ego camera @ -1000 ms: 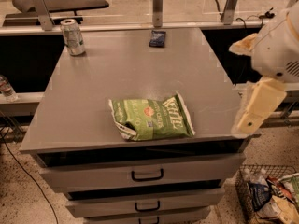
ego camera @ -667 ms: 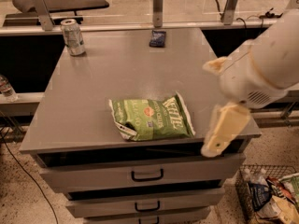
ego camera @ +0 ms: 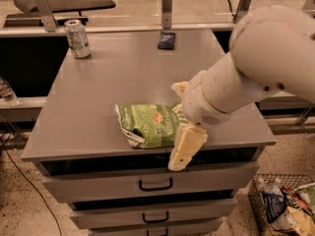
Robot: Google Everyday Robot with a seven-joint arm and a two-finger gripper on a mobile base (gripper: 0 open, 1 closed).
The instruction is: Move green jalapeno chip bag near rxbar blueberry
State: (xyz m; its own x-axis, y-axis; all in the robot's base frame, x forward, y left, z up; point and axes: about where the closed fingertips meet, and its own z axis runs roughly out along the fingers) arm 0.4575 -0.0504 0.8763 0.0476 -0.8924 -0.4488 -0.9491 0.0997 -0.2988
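Note:
The green jalapeno chip bag point(ego camera: 149, 125) lies flat near the front edge of the grey table point(ego camera: 123, 73). The rxbar blueberry point(ego camera: 166, 40), a small dark-blue wrapper, lies at the table's far edge, well behind the bag. My gripper point(ego camera: 183, 119) hangs over the bag's right end and hides it. One cream finger point(ego camera: 180, 87) shows behind the bag and the other point(ego camera: 187, 149) reaches past the table's front edge. The fingers stand apart and hold nothing. The white arm point(ego camera: 261, 58) comes in from the right.
A silver-green drink can point(ego camera: 78, 38) stands at the far left corner of the table. Drawers with dark handles point(ego camera: 155, 185) are under the tabletop. A wire basket of packets point(ego camera: 283, 205) sits on the floor at the lower right. A bottle point(ego camera: 6, 91) is at the left.
The arm has swung left from the table's right side, and the gripper now covers the right end of the chip bag. The bag, bar and can have not moved.

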